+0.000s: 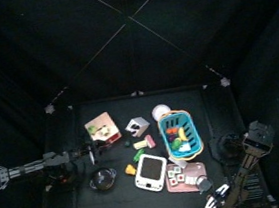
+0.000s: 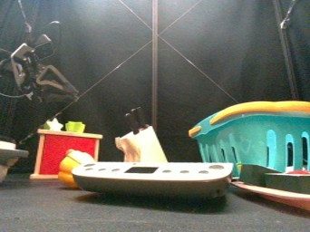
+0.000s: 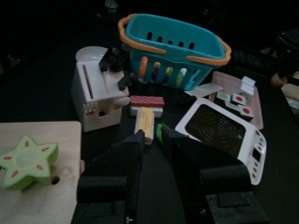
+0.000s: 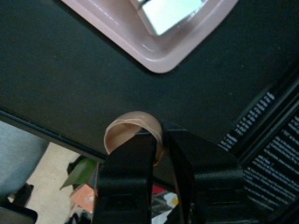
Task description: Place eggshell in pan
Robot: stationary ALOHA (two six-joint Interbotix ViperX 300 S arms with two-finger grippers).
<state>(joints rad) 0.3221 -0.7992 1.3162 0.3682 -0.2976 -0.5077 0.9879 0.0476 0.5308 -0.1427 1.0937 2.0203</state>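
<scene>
Right wrist view shows the right gripper (image 4: 149, 142) pinching a pale, rounded shell piece, which I take to be the eggshell (image 4: 131, 129), at its fingertips. It is low over the table's near right edge, just beside the corner of a pink tray (image 4: 163, 58). In the top view the pan (image 1: 104, 179) lies well apart from it on the near left, close to the resting left arm (image 1: 38, 167), with a white keypad device (image 1: 149, 175) between. To do the carry well, the grip should probably stay light, since a shell likely cracks under a squeeze. Lift clear of the tray and device before crossing, then lower inside the pan's rim before letting go.
</scene>
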